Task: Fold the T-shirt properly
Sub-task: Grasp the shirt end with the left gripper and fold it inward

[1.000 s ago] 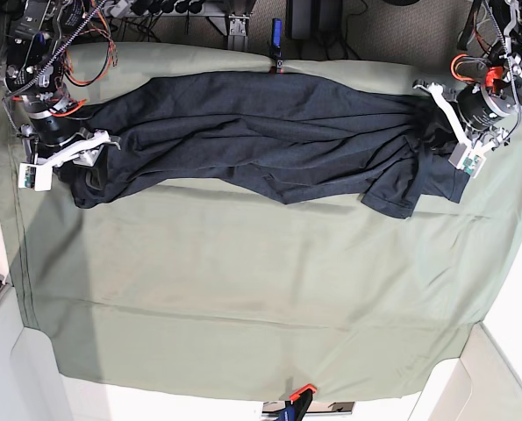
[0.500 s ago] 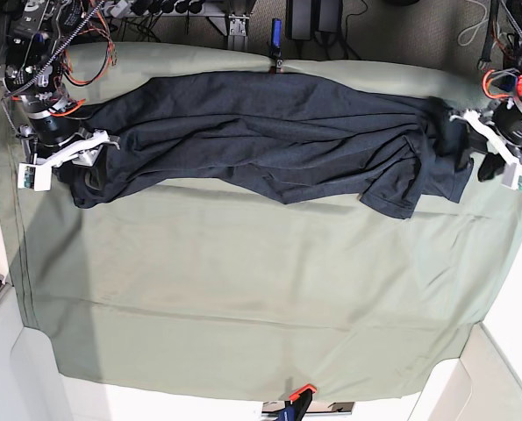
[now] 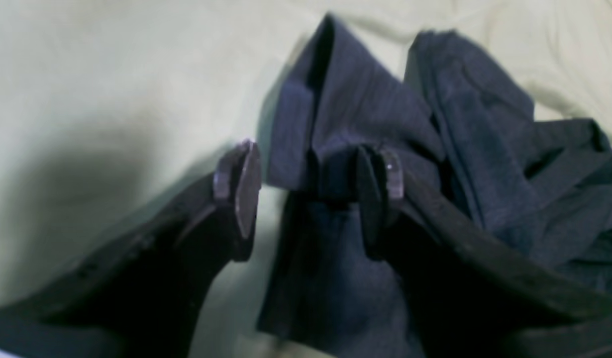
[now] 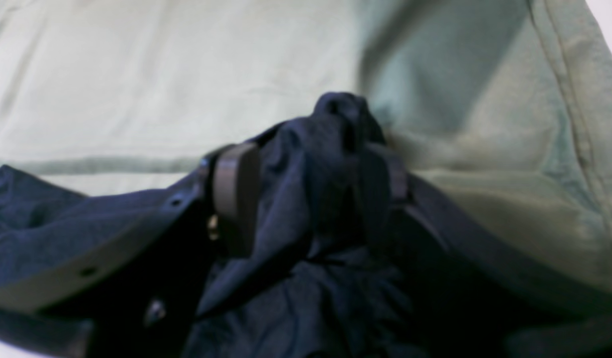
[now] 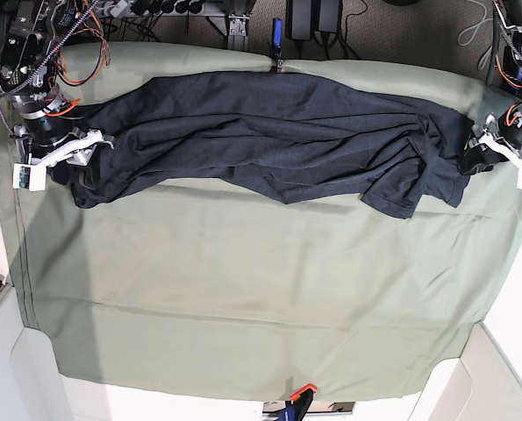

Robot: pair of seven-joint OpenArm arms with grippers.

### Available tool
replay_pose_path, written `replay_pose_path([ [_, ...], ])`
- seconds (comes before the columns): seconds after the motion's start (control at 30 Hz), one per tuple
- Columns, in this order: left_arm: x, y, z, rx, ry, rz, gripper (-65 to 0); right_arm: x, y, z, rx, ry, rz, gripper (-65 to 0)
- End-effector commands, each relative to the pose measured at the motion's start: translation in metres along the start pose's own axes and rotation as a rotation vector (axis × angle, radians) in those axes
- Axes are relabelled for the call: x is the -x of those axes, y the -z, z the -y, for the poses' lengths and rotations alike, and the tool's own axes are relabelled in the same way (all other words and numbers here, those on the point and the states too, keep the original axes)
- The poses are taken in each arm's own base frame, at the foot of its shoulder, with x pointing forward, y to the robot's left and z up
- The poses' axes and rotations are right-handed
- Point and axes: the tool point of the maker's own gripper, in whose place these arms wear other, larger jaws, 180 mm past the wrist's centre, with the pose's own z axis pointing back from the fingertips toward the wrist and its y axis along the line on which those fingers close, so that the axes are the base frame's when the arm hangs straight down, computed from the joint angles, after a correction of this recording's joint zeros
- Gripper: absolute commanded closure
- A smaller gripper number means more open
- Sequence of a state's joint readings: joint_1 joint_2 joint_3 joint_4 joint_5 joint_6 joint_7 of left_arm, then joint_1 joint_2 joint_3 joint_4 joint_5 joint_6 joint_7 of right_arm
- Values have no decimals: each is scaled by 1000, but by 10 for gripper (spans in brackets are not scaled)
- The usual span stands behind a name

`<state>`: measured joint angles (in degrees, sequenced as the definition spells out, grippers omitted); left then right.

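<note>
T-shirt (image 5: pixel 261 132) lies stretched sideways across the far half of the sage-green table cloth (image 5: pixel 243 298), dark navy-black, heavily wrinkled, with a sleeve flap (image 5: pixel 392 197) folded out toward the near side close to its right-hand end in the base view. Left gripper (image 5: pixel 493 151) sits at that end of the garment, over the cloth's edge; in the left wrist view its two fingers (image 3: pixel 241 189) stand clearly apart, with a bunched fold of the shirt (image 3: pixel 336 149) rising between them. That fold touches the finger on the view's right, while pale cloth shows in a gap beside the other finger, so the jaws read as spread and not clamping the fabric. Right gripper (image 5: pixel 63 151) is at the opposite end of the shirt, by the cloth's other side edge. In the right wrist view (image 4: pixel 306 199) a peaked bunch of fabric (image 4: pixel 343 112) fills the space between both fingers and lies behind the one on the view's right; the pads stand open over the fabric, not gripping the T-shirt. Both wrist views are blurred, so fine contact at the pads is uncertain. Near edge of the cloth hangs over the table front, with an orange clamp (image 5: pixel 303 390) at its middle
</note>
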<state>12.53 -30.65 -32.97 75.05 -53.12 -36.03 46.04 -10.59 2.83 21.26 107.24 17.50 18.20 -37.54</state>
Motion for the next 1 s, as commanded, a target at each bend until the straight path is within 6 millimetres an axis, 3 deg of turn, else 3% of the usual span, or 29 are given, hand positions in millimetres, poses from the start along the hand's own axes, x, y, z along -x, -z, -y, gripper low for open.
replay_pose_path([
  [0.0, -18, -5, -1, 6, 26, 43, -334, -14, -2, -2, -9, -9, 50, -319],
  [0.17, -8, -5, 13, 93, -10, 7, -334, -15, -2, -4, -20, 2, 53, -319],
  [0.4, 32, 7, 21, 153, -133, -66, -376, -15, -2, -4, -20, 2, 53, -319],
  [0.73, 72, 26, 80, 340, -161, -215, -376, -15, -2, -4, -20, 3, 53, -319],
  [0.97, 81, 30, 93, 370, -172, -231, -368, -15, -2, -4, -21, 3, 54, -319],
])
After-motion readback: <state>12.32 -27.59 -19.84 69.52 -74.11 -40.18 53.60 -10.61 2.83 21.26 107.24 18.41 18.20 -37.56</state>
